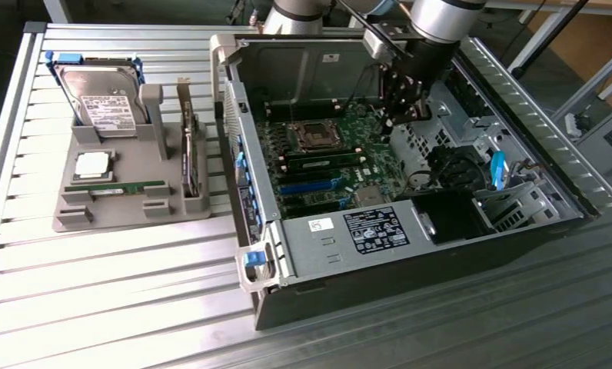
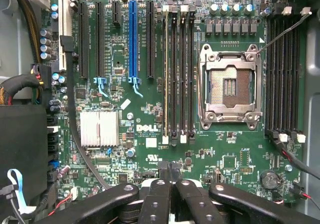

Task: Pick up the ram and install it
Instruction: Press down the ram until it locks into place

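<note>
A long green ram stick [image 1: 116, 187] lies flat in the grey holder [image 1: 75, 219] on the exterior view's left, outside the computer case. Another green stick [image 1: 327, 161] stands seated in a motherboard slot beside the processor socket; from the wrist it appears edge-on as a pale strip [image 2: 166, 74]. My gripper [image 1: 407, 117] hangs inside the open case above the motherboard, far from the holder. Seen from the wrist, the black fingers [image 2: 159, 199] meet over the board's edge, and the gripper [image 2: 172, 176] is shut with nothing between them.
The holder also carries a silver hard drive [image 1: 106, 104] and a square silver processor chip [image 1: 93, 164]. The processor socket [image 2: 229, 86] is open and bare. More dark memory slots [image 2: 284, 74] lie past it. Case walls [image 1: 234, 131], a power supply [image 1: 373, 229] and cables [image 1: 460, 165] surround the board.
</note>
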{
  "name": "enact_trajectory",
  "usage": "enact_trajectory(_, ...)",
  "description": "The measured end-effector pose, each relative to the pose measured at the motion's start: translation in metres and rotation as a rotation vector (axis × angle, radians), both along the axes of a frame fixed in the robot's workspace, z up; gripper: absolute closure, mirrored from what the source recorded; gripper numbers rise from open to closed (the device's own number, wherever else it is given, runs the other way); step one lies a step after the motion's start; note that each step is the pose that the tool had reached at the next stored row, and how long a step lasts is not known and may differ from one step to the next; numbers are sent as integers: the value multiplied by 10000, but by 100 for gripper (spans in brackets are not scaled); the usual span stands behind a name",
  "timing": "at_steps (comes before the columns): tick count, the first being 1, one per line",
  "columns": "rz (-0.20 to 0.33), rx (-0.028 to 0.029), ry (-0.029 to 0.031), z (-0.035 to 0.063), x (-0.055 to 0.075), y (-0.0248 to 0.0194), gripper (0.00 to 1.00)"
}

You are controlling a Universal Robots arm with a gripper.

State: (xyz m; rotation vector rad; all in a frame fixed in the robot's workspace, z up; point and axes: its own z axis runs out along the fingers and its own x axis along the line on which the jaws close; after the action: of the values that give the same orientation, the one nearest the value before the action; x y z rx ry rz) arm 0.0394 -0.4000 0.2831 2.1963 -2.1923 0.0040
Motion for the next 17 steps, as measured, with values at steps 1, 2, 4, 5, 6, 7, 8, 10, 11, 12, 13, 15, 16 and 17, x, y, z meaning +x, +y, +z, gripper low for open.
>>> enact_trajectory(1, 0, -1, 0, 0, -16, 0, 91)
enact_trajectory(2, 1, 0, 0, -2, -42, 0, 91)
enact_trajectory(4, 0, 1, 0, -7, -100, 0, 91)
enact_trajectory(5, 0, 1, 0, -10, -125, 0, 91)
enact_trajectory(6, 0, 8, 0, -15, -156, 0, 91)
enact_trajectory(7, 0, 11, 0, -17, -168, 0, 91)
enact_trajectory(8, 0, 18, 0, -23, -207, 0, 91)
enact_trajectory(10, 0, 28, 0, -33, -267, 0, 91)
enact_trajectory(11, 0, 31, 0, -37, -292, 0, 91)
enact_trajectory(12, 0, 35, 0, -41, -312, 0, 91)
enact_trajectory(13, 0, 38, 0, -48, -338, 0, 91)
enact_trajectory(15, 1, 40, 0, -52, -351, 0, 91)
enact_trajectory(16, 1, 43, -1, -59, -352, 0, 91)
enact_trajectory(17, 1, 42, 0, -66, -353, 0, 91)
